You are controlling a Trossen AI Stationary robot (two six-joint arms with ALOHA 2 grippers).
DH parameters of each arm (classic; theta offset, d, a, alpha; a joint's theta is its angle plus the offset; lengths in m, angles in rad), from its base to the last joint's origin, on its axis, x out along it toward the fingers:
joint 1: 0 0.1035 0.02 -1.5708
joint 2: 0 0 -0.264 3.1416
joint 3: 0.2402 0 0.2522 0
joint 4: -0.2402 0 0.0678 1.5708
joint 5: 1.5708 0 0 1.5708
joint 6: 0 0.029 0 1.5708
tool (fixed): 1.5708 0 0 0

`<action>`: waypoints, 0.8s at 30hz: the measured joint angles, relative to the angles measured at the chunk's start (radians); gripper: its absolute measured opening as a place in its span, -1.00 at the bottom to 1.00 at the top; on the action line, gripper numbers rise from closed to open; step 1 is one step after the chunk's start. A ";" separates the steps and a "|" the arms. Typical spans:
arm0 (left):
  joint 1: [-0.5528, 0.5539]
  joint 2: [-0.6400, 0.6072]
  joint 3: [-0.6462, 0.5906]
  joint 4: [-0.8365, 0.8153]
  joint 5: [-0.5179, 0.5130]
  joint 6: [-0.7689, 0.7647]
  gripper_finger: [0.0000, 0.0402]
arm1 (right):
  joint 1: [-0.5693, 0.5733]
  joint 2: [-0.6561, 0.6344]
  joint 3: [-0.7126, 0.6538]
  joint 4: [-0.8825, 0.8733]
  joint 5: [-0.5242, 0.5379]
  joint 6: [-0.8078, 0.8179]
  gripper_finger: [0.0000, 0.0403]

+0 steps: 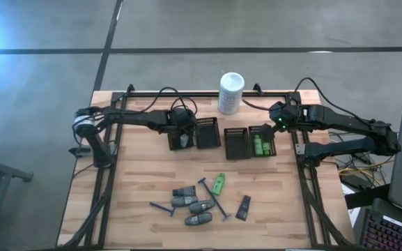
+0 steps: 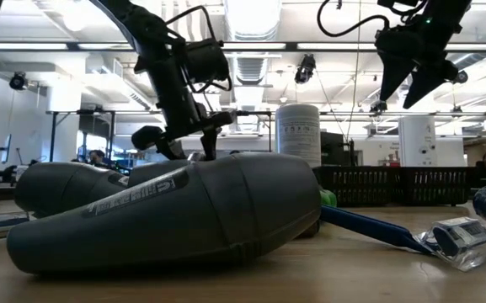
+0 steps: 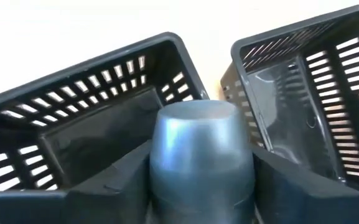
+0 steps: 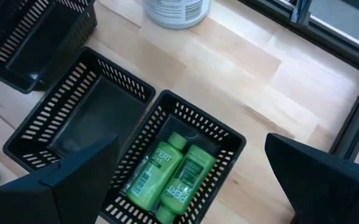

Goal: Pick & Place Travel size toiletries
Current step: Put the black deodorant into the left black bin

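My left gripper [image 1: 181,134] is over the leftmost black tray [image 3: 73,118], shut on a grey mini bottle [image 3: 201,149]. My right gripper [image 4: 191,149] hangs open, well above the rightmost tray [image 4: 226,140]; two green bottles [image 4: 173,174] lie side by side on that tray's floor. Loose on the near part of the table lie several grey bottles [image 1: 199,207], a green bottle [image 1: 218,183], two blue razors [image 1: 214,199] and a black tube [image 1: 243,207]. My left gripper pinches the grey mini bottle between its two fingers [image 3: 111,186], one on each side of the body. The rounded free end [image 3: 198,118] sticks out past the fingertips toward the leftmost tray's opening. Whether the bottle touches the tray does not show.
Four black slotted trays stand in a row at mid-table; the two middle ones [image 1: 207,132] [image 1: 237,143] hold nothing I can see. A tall white container [image 1: 230,93] stands behind them near the far edge. Bare wood lies between the trays and the loose items.
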 joint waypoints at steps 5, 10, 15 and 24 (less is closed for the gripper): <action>0.000 -0.015 0.000 -0.026 0.015 0.001 0.72 | 0.000 0.000 0.000 0.001 0.000 0.021 0.99; -0.015 -0.092 -0.001 -0.039 0.029 0.046 0.96 | 0.000 0.000 0.000 0.002 0.000 0.021 0.99; -0.078 -0.230 -0.001 -0.038 0.087 0.219 0.93 | 0.000 0.001 -0.001 0.002 -0.011 0.022 0.99; -0.420 -0.311 -0.004 -0.163 0.228 0.529 0.85 | 0.000 0.002 -0.024 0.011 -0.011 0.002 0.99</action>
